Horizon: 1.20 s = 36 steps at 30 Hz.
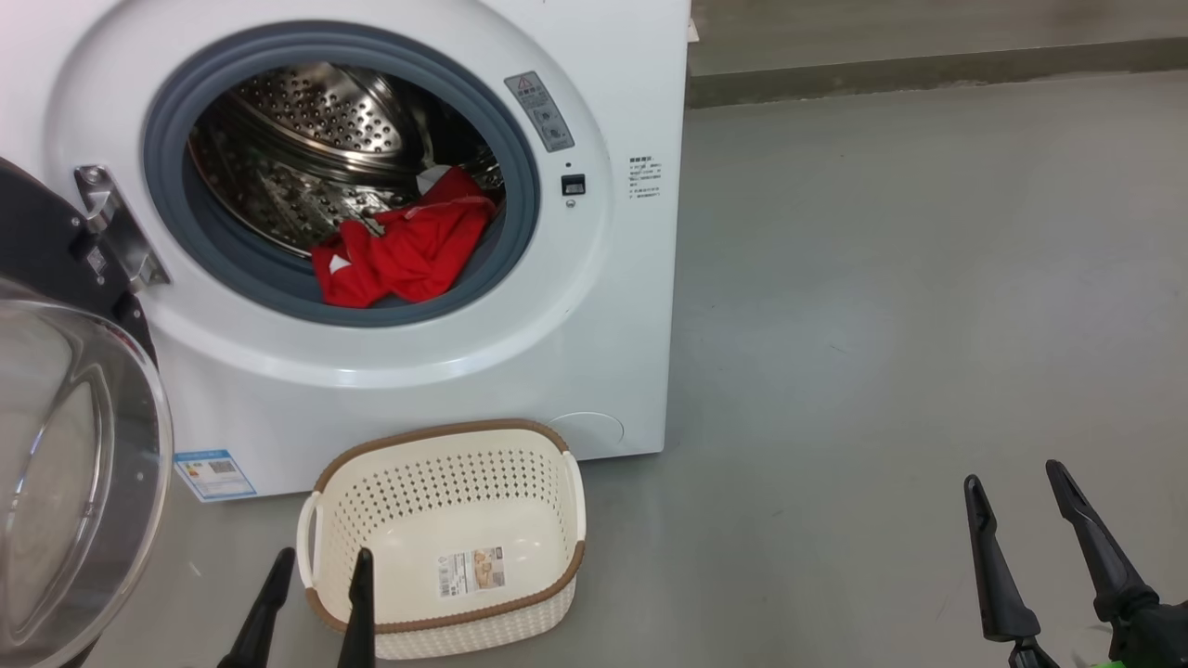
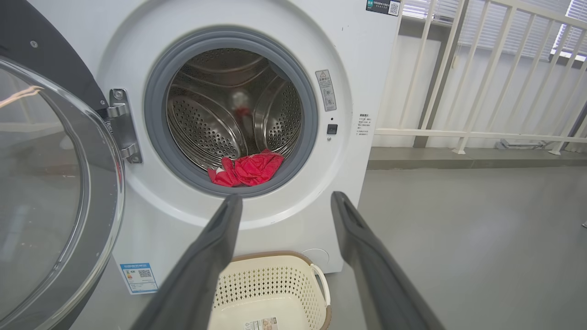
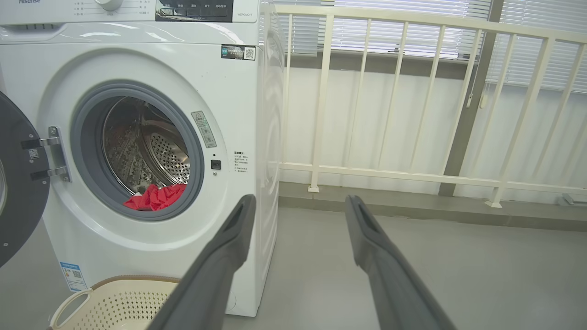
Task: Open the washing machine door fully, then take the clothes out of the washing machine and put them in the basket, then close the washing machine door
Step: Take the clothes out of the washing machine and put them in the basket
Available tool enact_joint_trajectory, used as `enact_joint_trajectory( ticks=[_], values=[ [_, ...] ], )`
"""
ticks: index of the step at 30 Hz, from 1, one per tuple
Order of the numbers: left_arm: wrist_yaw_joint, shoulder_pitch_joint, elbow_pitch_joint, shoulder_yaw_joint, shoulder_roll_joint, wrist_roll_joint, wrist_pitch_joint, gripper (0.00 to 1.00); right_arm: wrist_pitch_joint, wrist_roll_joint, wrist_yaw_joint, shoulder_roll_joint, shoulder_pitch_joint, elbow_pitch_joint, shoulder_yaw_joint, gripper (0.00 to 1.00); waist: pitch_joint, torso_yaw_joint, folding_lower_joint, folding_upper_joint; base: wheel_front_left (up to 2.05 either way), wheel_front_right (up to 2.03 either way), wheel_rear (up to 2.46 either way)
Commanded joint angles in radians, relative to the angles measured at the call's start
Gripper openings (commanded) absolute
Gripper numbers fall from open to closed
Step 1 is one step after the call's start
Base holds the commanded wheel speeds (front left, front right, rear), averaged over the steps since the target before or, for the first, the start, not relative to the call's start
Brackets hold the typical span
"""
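Note:
The white washing machine (image 1: 575, 306) stands ahead with its door (image 1: 65, 464) swung wide open to the left, glass bowl toward me. Red clothes (image 1: 408, 250) lie at the front of the steel drum, draped on the grey gasket; they also show as clothes (image 2: 247, 168) and clothes (image 3: 156, 198). The cream basket (image 1: 445, 520) sits empty on the floor just in front of the machine. My left gripper (image 1: 323, 561) is open, its fingertips at the basket's near left corner, holding nothing. My right gripper (image 1: 1013, 481) is open over bare floor to the right, well away from the machine.
Grey floor (image 1: 882, 278) stretches to the right of the machine. A cream railing (image 3: 412, 174) with a low kerb runs behind and to the right. The open door (image 2: 50, 192) juts out on the left side, close to my left arm.

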<state>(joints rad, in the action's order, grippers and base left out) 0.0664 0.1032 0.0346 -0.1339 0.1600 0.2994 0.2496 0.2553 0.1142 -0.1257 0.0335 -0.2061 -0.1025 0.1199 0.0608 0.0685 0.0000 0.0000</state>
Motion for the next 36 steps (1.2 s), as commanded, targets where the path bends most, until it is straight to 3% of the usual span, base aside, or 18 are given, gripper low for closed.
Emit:
enact_joint_trajectory(
  ticks=[1, 15, 26, 36],
  values=[
    [-0.006, -0.023, -0.022, 0.036, 0.002, -0.012, 0.012, 1.0, 0.006, 0.007, -0.005, 0.017, 0.016, -0.03, -0.014, 1.0, -0.001, -0.002, 0.0, 0.0, 0.0, 0.0, 0.0],
    [0.007, -0.041, -0.01, 0.034, -0.01, -0.041, 0.012, 1.0, 0.006, 0.009, -0.005, 0.017, 0.026, -0.024, -0.015, 1.0, -0.001, 0.005, 0.0, 0.0, 0.49, -0.49, 0.0],
    [-0.021, -0.047, -0.037, 0.039, -0.026, -0.032, 0.012, 1.0, 0.006, 0.013, -0.005, 0.017, 0.028, -0.027, -0.011, 1.0, -0.011, -0.003, 0.0, 0.0, 1.54, -1.53, 0.0],
    [-0.022, -0.05, -0.045, 0.047, -0.037, -0.044, 0.012, 1.0, 0.006, 0.018, -0.005, 0.017, 0.033, -0.027, -0.019, 1.0, -0.022, -0.009, 0.0, 0.0, 0.43, -0.43, 0.0]
  ],
)
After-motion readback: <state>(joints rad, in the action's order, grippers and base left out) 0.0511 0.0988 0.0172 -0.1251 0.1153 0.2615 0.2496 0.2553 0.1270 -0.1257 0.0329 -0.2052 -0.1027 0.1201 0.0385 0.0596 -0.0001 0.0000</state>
